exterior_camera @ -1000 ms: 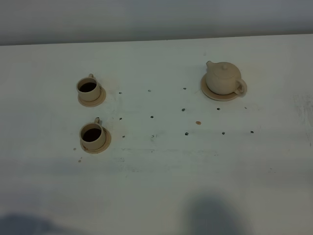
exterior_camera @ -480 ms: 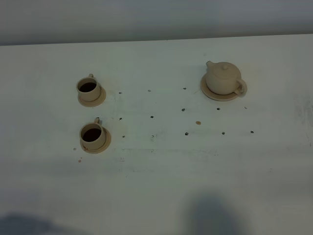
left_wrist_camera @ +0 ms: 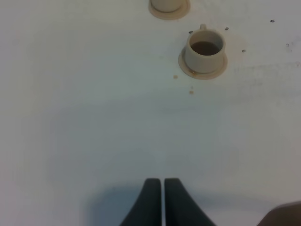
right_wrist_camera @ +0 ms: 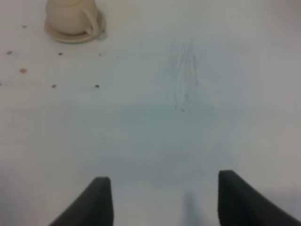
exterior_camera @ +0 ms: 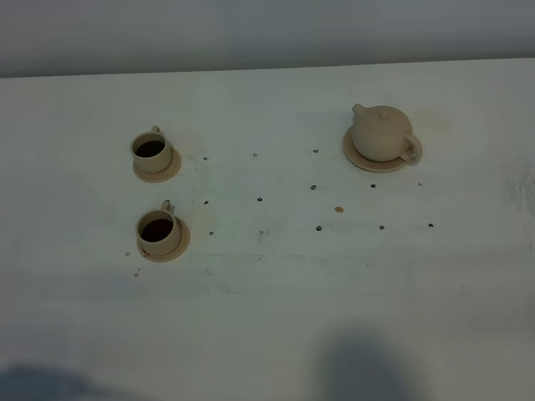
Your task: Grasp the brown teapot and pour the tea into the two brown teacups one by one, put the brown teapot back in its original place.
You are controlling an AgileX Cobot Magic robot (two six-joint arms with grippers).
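Note:
The brown teapot (exterior_camera: 382,132) stands upright on its round coaster (exterior_camera: 358,155) at the back right of the white table; it also shows in the right wrist view (right_wrist_camera: 70,15). Two brown teacups on saucers stand at the left, the far one (exterior_camera: 152,151) and the near one (exterior_camera: 158,230), both with dark tea inside. The near cup shows in the left wrist view (left_wrist_camera: 204,50). My left gripper (left_wrist_camera: 162,183) is shut and empty, well short of the cups. My right gripper (right_wrist_camera: 163,188) is open and empty, far from the teapot. Neither gripper shows in the exterior view.
The white table (exterior_camera: 276,292) carries small dark dots and one small brown spot (exterior_camera: 338,210) between cups and teapot. A grey wall runs behind the far edge. Faint scuff marks (right_wrist_camera: 183,75) lie on the table right of the teapot.

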